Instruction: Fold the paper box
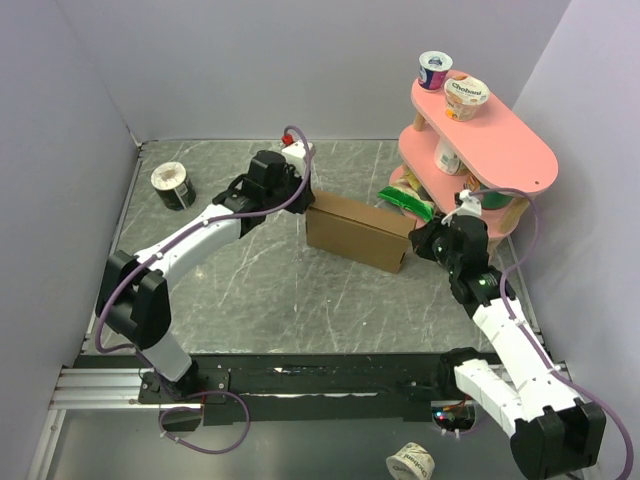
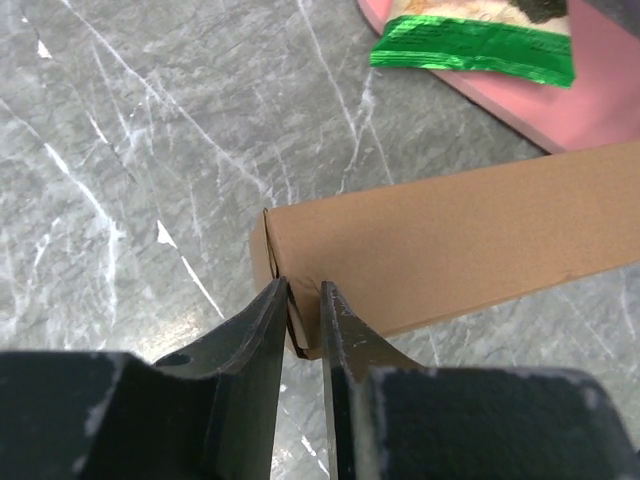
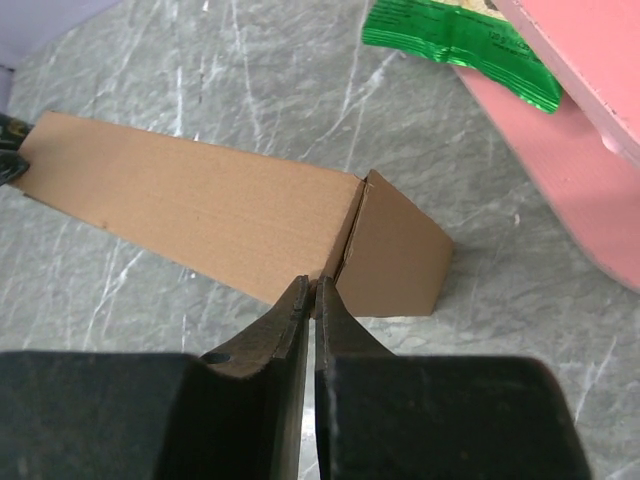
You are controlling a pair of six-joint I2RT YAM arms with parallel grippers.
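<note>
At the top view's centre the plain brown corrugated cardboard paper box (image 1: 357, 232) stands closed up, left gripper (image 2: 305, 305) and right gripper (image 3: 311, 297) pinching opposite ends; the right-end flap (image 3: 395, 255) apparently needs tucking.

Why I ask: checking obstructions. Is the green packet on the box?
No, the green packet lies on the pink shelf, off the paper box.

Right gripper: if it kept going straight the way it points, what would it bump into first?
The paper box. The right gripper sits at the box's near edge beside the end flap, fingertips pinched on the cardboard, so pushing on would likely just press into the box.
</note>
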